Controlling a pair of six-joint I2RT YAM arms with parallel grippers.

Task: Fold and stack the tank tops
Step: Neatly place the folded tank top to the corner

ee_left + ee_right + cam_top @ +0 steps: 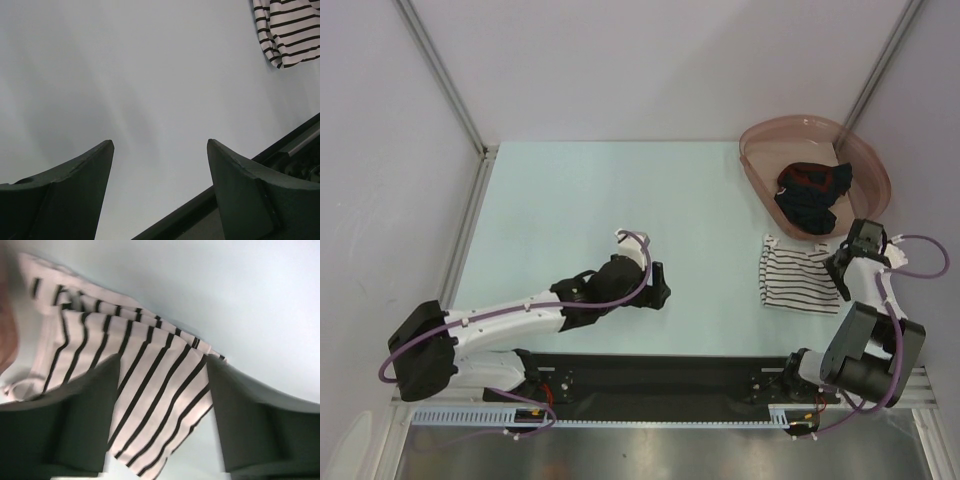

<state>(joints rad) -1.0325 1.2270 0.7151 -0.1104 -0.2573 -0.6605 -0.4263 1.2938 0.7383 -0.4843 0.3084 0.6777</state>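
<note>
Probably at the close of fold 1 of 2. Striped top [798, 276]: compact layered rectangle, flat on the table [620, 200] at the right, near the basin [790, 123] but apart from it. Dark top [812, 195]: bunched inside the basin, unfolded, touched by neither arm.

Right gripper [850, 262]: low at the striped top's right edge. In the wrist view, fingers [85, 405] spread wide, cloth flat beneath and between them, nothing pinched. Reads as hands-off, not a grab. Left gripper [655, 285]: mid-table, well apart from both tops, fingers [75, 190] wide apart over the table, empty.

Next, by judgement: lift clear of the striped top without dragging a layer, reach into the basin, pinch the dark top at an edge or strap, carry it to the middle of the table. Calls for both arms there: spread flat, fold to match, set on the striped top. Risk of hauling the basin along; soft cloth likely to sag if held at 1 point only.

Writing: none legible. No brand, tag or label seen on either top, the basin or the arms.
</note>
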